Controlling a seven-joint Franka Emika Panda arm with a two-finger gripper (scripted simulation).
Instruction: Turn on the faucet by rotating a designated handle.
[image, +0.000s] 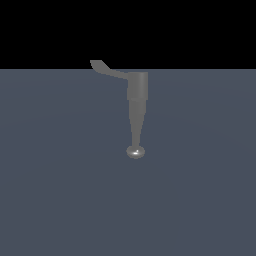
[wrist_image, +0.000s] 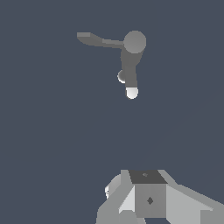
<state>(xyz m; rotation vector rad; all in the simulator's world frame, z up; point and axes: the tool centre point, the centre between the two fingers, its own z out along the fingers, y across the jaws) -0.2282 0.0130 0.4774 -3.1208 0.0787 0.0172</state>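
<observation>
The gripper appears only in the wrist view, as a pale blocky housing at the frame's edge; its fingertips are out of sight, so whether the jaws stand open or closed cannot be told. The exterior view does not show the arm at all.

The faucet stands well apart from the gripper, out ahead of it across bare grey floor, with nothing between them. The handle lies farther from the gripper than the spout's shiny knob, which is the faucet's nearest part.

The handle's long axis runs crosswise to the spout, sticking sideways from the cylindrical body with its widened tip at the free end. In the exterior view the handle points toward that view's left, while the faucet tapers down to its rounded tip.

The approach likely must carry the gripper past the spout to the paddle tip.
</observation>
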